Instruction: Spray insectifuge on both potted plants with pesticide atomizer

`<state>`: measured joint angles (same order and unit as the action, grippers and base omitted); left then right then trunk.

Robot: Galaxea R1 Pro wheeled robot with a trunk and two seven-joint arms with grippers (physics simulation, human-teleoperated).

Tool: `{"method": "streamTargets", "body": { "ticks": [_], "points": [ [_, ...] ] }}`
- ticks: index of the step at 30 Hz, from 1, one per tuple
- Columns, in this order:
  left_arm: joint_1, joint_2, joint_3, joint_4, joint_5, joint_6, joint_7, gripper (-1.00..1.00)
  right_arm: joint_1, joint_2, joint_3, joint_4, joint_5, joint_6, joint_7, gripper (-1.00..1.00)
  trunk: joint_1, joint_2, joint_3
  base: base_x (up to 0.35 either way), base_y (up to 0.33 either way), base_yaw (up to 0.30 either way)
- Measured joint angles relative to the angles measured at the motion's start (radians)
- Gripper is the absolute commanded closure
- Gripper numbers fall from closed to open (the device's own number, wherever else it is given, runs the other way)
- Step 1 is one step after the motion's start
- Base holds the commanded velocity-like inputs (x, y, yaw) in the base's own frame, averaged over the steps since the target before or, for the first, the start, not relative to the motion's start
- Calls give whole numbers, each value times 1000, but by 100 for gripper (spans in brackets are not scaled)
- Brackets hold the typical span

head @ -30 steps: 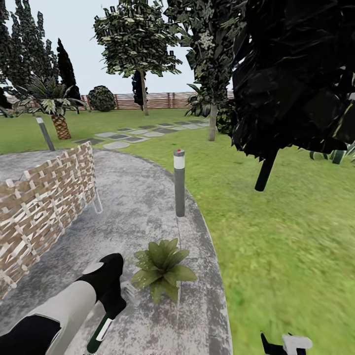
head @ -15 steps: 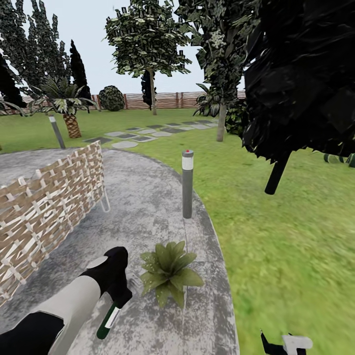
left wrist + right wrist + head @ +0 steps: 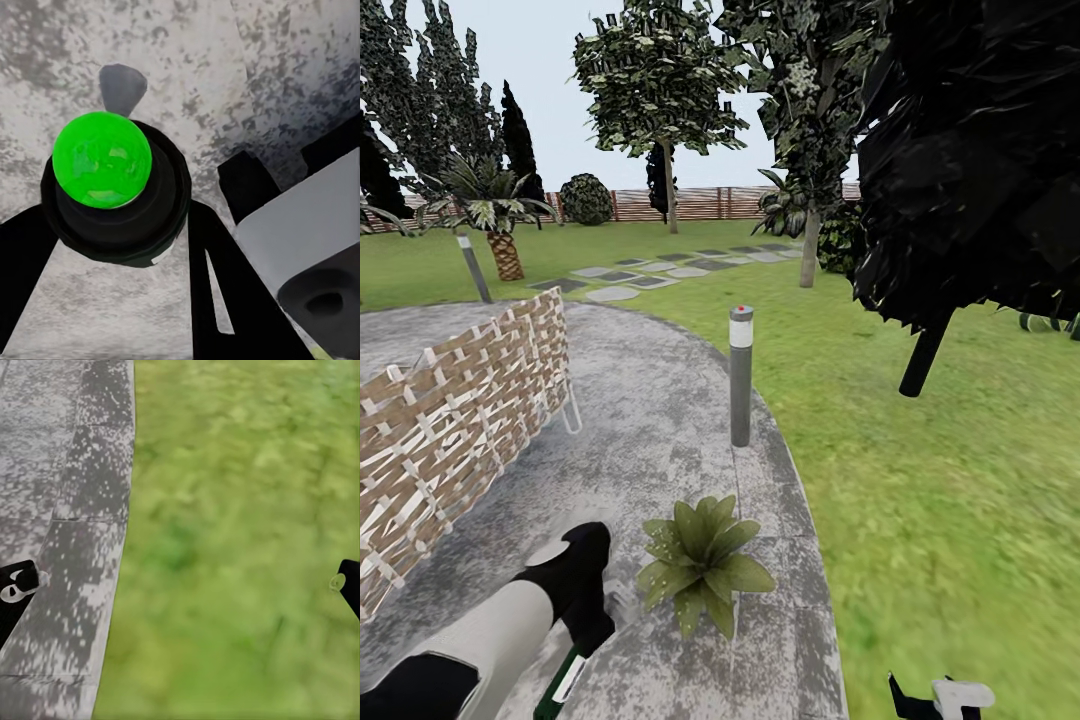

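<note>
left claw point(image 3: 592, 640) clenched on slim dark green atomizer bottle with white label point(image 3: 563, 683), over the mottled grey paved patio point(image 3: 650, 410) beside a leafy green potted plant point(image 3: 703, 562) near the patio's lawn-side edge; right claw point(image 3: 180, 577) spread open above grass

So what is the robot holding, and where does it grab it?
The left pincer holds the pesticide atomizer around its dark body, below the bright green top. The right pincer is open, holding nothing.

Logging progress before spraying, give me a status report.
Left gripper shut on dark green atomizer bottle. Right gripper open, empty, over lawn edge. Leafy potted plant just ahead; grey bollard lamp stands beyond it.
</note>
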<state>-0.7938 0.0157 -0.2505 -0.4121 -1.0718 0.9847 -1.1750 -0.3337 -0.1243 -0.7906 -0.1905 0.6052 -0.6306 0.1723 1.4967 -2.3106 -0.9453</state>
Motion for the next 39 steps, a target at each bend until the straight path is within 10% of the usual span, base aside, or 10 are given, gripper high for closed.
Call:
{"method": "streamTargets", "body": {
  "ticks": [16,33,39],
  "points": [
    [-61,-7,2,-20,1,5,-2,100,0,0,0,0,0,0,0,-100,0,0,0,0,0,0],
    [-45,78,-1,-12,0,-12,-1,100,0,0,0,0,0,0,0,-100,0,0,0,0,0,0],
    [-66,57,3,-35,3,-6,-9,100,0,0,0,0,0,0,0,-100,0,0,0,0,0,-124]
  ]
}}
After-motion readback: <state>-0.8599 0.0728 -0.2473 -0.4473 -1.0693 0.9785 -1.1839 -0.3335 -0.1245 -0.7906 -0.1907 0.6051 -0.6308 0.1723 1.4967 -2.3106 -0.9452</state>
